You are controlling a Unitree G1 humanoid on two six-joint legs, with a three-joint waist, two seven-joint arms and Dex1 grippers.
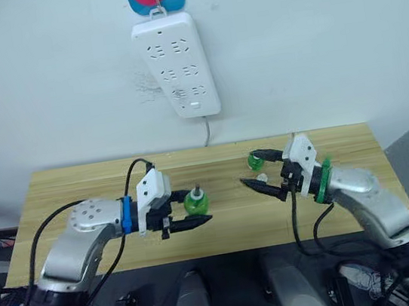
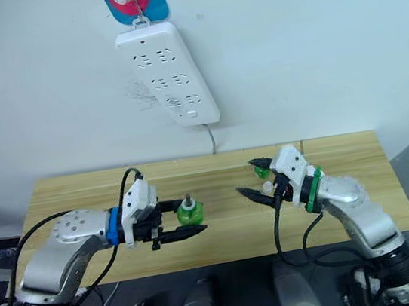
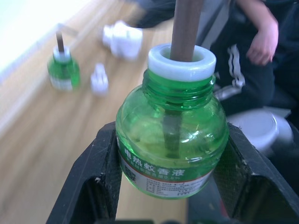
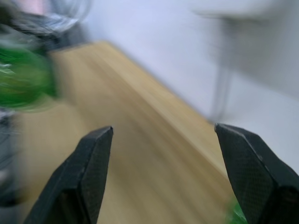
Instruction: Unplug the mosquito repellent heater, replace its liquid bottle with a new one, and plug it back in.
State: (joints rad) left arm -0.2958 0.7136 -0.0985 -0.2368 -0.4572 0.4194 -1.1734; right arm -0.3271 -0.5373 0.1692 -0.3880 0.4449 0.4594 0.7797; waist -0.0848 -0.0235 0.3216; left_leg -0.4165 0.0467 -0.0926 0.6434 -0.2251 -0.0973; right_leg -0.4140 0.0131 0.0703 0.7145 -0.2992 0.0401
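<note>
The bottle's (image 3: 172,137) fine label print is too small to read.

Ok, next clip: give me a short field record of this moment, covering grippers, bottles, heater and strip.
left gripper: shut on green liquid bottle, wick up, uncapped
right gripper: open, holding nothing, above the wooden table
second green bottle: stands on the table by the right gripper
mosquito repellent heater: lying on the table, unplugged
small white cap: on the table near the second bottle
power strip: hangs on the wall, sockets free
</note>
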